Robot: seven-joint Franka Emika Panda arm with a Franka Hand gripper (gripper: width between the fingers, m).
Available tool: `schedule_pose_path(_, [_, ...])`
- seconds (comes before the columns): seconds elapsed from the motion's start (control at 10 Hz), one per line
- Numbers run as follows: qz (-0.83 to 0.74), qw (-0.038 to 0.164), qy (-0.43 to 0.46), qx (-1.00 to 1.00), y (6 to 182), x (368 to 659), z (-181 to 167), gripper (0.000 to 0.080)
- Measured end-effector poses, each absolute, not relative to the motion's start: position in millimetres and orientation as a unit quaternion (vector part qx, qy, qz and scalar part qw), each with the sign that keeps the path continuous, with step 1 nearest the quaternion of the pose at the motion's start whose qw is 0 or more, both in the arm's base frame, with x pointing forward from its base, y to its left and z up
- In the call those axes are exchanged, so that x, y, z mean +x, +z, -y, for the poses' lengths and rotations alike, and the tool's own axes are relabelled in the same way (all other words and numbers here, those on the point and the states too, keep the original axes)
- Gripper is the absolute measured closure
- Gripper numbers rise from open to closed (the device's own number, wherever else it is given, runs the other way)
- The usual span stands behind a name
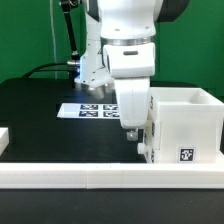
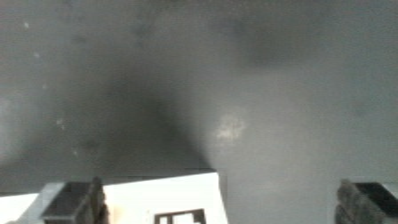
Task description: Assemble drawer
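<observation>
Hand [image 1: 131, 128] low over the black counter [image 1: 40, 110], fingers spread, holding nothing. Big white drawer case [image 1: 185, 125] just beside it, on the exterior view's right, standing tall against the near white rail [image 1: 100, 178].

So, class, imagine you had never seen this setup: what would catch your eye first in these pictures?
First the big white robot arm at the centre of the exterior view, its tool lowered beside the open-top white drawer case on that view's right. Next, the marker board with its black-and-white tags lying flat on the black table behind the arm. The wrist view shows mostly dark table, with a white tagged corner between the tool's fingers.
</observation>
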State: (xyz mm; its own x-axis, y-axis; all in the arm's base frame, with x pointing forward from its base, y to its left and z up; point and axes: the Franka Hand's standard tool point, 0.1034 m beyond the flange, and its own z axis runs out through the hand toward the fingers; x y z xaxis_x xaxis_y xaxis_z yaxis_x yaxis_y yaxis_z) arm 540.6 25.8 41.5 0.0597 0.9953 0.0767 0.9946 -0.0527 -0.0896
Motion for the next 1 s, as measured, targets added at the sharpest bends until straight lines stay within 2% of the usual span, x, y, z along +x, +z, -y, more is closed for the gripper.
schedule_pose_path(0.3, [0.687, 0.059, 0.005, -0.724, 42.3, 542.2, -11.4, 0.0151])
schedule_pose_path(0.6, [0.695, 0.053, 0.004, -0.717, 44.2, 543.9, 24.1, 0.0151])
schedule_pose_path(1.0, [0.695, 0.056, 0.005, -0.717, 41.2, 542.0, 22.9, 0.0151])
